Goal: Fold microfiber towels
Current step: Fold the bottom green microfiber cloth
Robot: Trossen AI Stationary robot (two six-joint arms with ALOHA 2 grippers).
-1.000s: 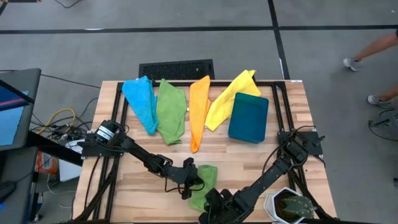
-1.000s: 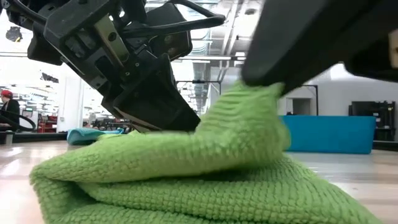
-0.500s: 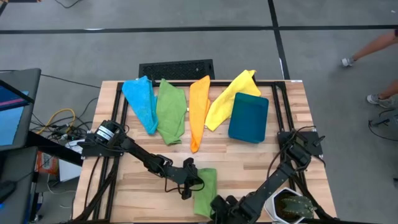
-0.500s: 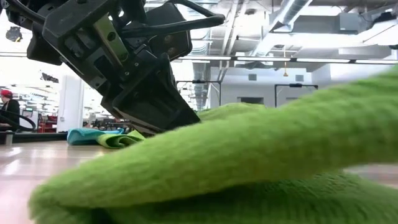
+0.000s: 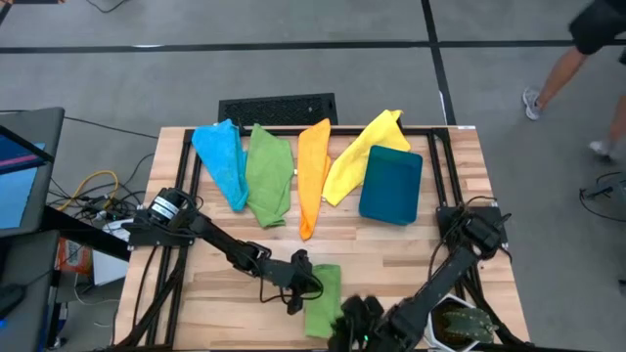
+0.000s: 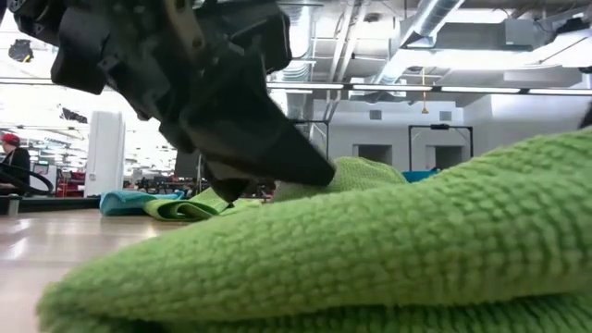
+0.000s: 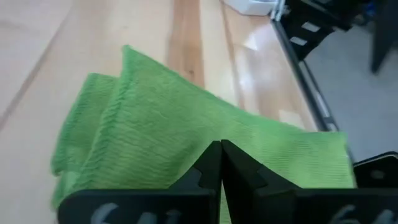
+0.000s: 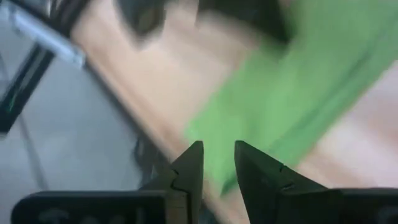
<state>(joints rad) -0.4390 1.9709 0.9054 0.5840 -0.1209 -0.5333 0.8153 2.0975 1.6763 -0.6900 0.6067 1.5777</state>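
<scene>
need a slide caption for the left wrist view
Left pincer, fingers together, raised just above the folded green towel lying on the wooden table.

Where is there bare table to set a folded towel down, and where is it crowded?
Bare wood lies between the teal bin and the right arm, and at the left front corner under the left arm. Crowded: the far edge, with blue, green, orange and yellow towels, and front centre, around the folded green towel.
</scene>
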